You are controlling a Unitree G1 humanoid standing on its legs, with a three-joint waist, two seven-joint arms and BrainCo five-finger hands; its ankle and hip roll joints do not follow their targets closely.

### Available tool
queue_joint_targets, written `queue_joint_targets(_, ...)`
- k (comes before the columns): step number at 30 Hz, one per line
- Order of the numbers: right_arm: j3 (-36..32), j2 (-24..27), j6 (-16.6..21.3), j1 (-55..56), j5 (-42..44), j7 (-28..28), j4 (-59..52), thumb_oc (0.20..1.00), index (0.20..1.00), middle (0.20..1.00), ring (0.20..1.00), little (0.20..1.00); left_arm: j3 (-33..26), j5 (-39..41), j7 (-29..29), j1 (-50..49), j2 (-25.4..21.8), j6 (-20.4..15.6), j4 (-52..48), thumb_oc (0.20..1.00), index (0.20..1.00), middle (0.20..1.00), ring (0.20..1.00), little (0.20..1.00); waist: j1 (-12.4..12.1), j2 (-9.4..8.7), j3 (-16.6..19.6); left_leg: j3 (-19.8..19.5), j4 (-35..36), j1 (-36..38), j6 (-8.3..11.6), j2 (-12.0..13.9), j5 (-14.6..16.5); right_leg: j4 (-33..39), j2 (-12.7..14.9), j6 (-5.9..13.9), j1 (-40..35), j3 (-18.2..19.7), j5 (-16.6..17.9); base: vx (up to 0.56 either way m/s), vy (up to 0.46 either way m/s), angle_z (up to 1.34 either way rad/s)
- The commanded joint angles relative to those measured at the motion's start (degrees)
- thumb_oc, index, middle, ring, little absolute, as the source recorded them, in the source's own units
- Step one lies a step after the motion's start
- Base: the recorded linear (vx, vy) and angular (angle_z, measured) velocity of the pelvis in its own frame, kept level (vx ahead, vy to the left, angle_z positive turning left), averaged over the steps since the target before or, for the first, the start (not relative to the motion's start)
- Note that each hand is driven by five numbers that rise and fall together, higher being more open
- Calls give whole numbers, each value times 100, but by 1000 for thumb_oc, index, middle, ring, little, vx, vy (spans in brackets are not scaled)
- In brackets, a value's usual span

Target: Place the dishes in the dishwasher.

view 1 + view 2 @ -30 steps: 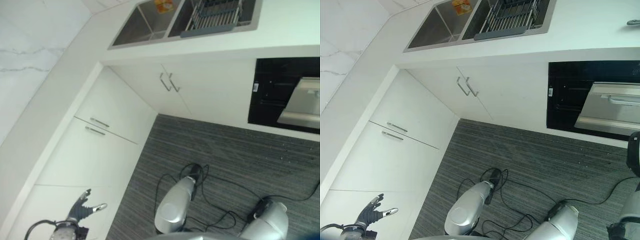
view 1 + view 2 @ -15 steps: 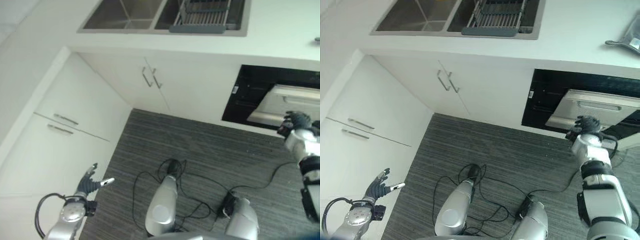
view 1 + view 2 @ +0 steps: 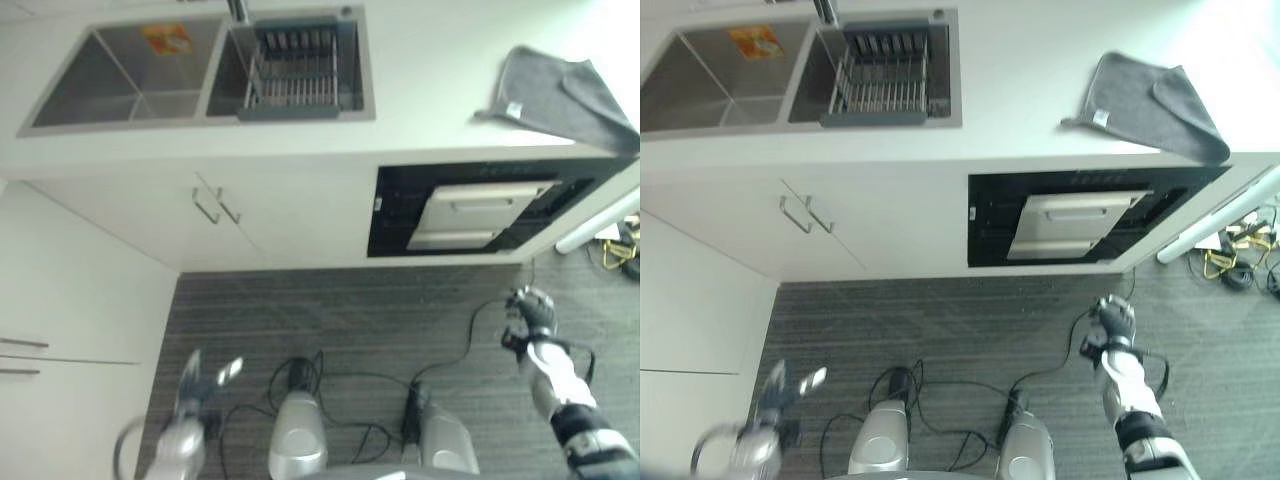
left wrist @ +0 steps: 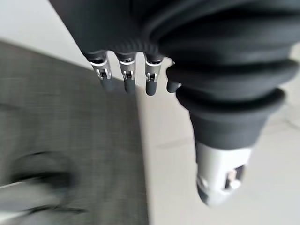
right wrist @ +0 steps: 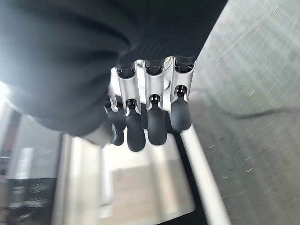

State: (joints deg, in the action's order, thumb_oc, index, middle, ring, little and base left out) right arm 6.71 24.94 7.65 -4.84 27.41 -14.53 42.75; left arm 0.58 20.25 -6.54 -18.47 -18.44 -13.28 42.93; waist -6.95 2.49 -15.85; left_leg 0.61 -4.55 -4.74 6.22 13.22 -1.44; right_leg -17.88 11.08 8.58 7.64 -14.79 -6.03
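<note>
The dishwasher [image 3: 470, 212] sits under the white counter, its silver door [image 3: 1070, 225] tipped slightly out of the black opening. A dark dish rack [image 3: 295, 80] stands in the right basin of the sink [image 3: 700, 95]. My right hand [image 3: 1115, 318] hangs over the grey carpet in front of the dishwasher, below the door and apart from it. Its fingers [image 5: 150, 117] are relaxed and hold nothing. My left hand [image 3: 195, 375] is low at the left by the white cabinets, with its fingers [image 4: 124, 77] spread and empty.
A grey cloth [image 3: 1150, 100] lies on the counter above the dishwasher. An orange item [image 3: 166, 38] rests in the left basin. White cabinet doors with bar handles [image 3: 215, 205] run along the left. Yellow cables [image 3: 1225, 265] lie on the floor at far right.
The camera has swung right, bringing the cloth and the whole dishwasher into view. My right hand, seen against the dishwasher door half a second ago, now shows lower over the carpet.
</note>
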Motion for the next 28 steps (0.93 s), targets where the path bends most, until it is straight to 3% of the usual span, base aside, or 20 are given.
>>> queue_joint_targets(1, -161, 45, 179, -258, -429, 497, -85, 1000, 1000, 1000, 1000, 1000, 70, 146, 1036, 745, -573, -270, 100, 1000, 1000, 1000, 1000, 1000, -30, -230, 147, 406, -249, -548, 251, 107, -331, 1306, -96, -269, -1194, 12, 79, -3, 26, 12)
queue_joint_targets(3, -348, -32, -58, 6, -139, 947, 243, 1000, 1000, 1000, 1000, 1000, 26, 82, 1331, 1011, -444, -29, 524, 1000, 1000, 1000, 1000, 1000, 214, -356, 261, 969, -765, -465, 151, -4, 52, 1554, 58, -265, -1340, -230, 233, -4, 149, 61)
queue_joint_targets(4, -391, -68, -115, 65, -49, 1122, 396, 1000, 1000, 1000, 1000, 1000, 71, 43, 1372, 1123, -411, 118, 593, 1000, 1000, 1000, 1000, 1000, 258, -391, 295, 1028, -866, -377, 143, -88, 192, 1663, 107, -227, -1399, -285, 321, 13, 283, 152)
queue_joint_targets(7, -489, -252, -312, 98, 31, 1394, 953, 1000, 1000, 1000, 1000, 1000, 125, -22, 1534, 1374, -299, 309, 910, 1000, 1000, 1000, 1000, 1000, 375, -365, 523, 1289, -59, 296, 54, -313, 151, 1902, 211, 0, -1368, -372, 596, 81, 371, 55)
queue_joint_targets(8, -577, -422, -275, 144, 74, 1470, 1311, 1000, 1000, 1000, 1000, 1000, 246, -219, 1586, 1506, -248, 322, 1113, 1000, 1000, 1000, 1000, 1000, 427, -376, 635, 1327, 344, 610, -21, -452, 147, 1941, 312, 168, -1335, -330, 787, 122, 403, -10)
queue_joint_targets(11, -693, -604, -82, 230, 173, 1692, 1709, 1000, 1000, 1000, 1000, 1000, 425, -355, 1652, 1703, -260, 344, 1387, 1000, 1000, 1000, 1000, 1000, 508, -380, 730, 1339, 670, 887, -170, -607, 219, 1618, 430, 231, -1195, -280, 815, 109, 355, 2)
queue_joint_targets(14, -642, -753, 47, 297, -138, 1618, 2029, 1000, 1000, 1000, 1000, 1000, 514, -260, 1780, 1883, -258, 454, 1847, 1000, 1000, 1000, 1000, 1000, 662, -306, 814, 1222, 860, 1064, -361, -717, 315, 1011, 304, 202, -960, -9, 712, 100, 162, 8)
queue_joint_targets(16, -594, -856, 123, 298, -293, 1611, 2457, 1000, 1000, 1000, 1000, 1000, 562, 142, 1830, 1998, -127, 544, 2313, 1000, 1000, 1000, 1000, 1000, 872, -275, 919, 1004, 945, 1149, -412, -759, 333, 1299, -185, 42, -939, 537, 492, 123, -32, 0)
queue_joint_targets(17, -570, -877, 130, 312, -404, 1661, 2579, 1000, 1000, 1000, 1000, 1000, 490, 199, 1853, 2041, -55, 595, 2459, 1000, 1000, 1000, 1000, 1000, 911, -319, 977, 945, 955, 1160, -403, -817, 345, 1680, -276, -9, -1012, 669, 605, 90, -111, 9)
queue_joint_targets(19, -517, -922, -55, 266, -658, 1705, 2734, 1000, 1000, 1000, 1000, 1000, 306, 388, 1866, 2075, 80, 686, 2652, 1000, 1000, 1000, 1000, 1000, 912, -357, 1062, 987, 955, 1173, -367, -842, 366, 2050, -290, -33, -1157, 619, 774, 52, -160, 55)
queue_joint_targets(20, -467, -956, -337, 284, -563, 1803, 2903, 1000, 1000, 1000, 1000, 1000, 79, 803, 1869, 2099, 216, 781, 2748, 1000, 1000, 1000, 1000, 1000, 909, -358, 1200, 994, 955, 1173, -306, -817, 350, 2288, -365, -76, -1280, 660, 836, 37, -171, 57)
queue_joint_targets(28, -528, -1001, -617, 325, -523, 1852, 3070, 1000, 1000, 1000, 1000, 1000, -131, 895, 2072, 1997, 422, 761, 2998, 1000, 1000, 1000, 1000, 1000, 918, -372, 1414, 1018, 955, 1402, -255, -669, 403, 2288, -534, -241, -1573, 631, 599, 78, -90, 1)
